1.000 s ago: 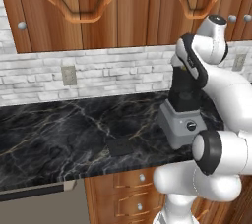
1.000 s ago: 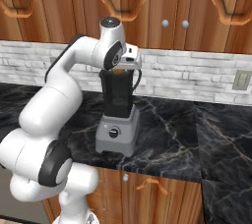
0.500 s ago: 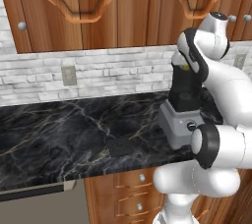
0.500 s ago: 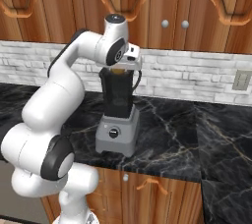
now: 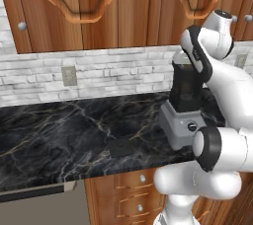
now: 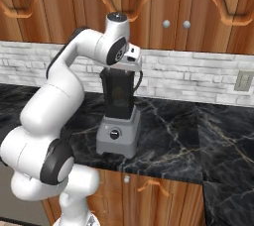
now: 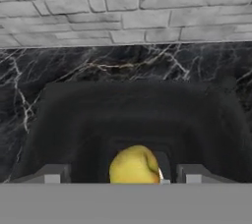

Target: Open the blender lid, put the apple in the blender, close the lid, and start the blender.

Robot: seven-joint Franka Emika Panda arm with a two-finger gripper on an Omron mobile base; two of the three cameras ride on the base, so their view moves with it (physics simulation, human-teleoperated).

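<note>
Since the earlier frames the white arm's wrist has been raised slightly above the jar, while the boxy grey blender (image 6: 118, 133) with its tall dark tapered jar has stayed put at centre frame. In the hand view the two-finger gripper (image 7: 118, 175) is seen spread wide, its tips flanking a yellow-green apple (image 7: 134, 165) that appears to sit inside the open jar, apparently just released. The flat black lid (image 5: 120, 147) is laid on the dark marble counter (image 5: 59, 130) at lower centre, left of the base, kept clear for loading. Open counter is left all around it.
</note>
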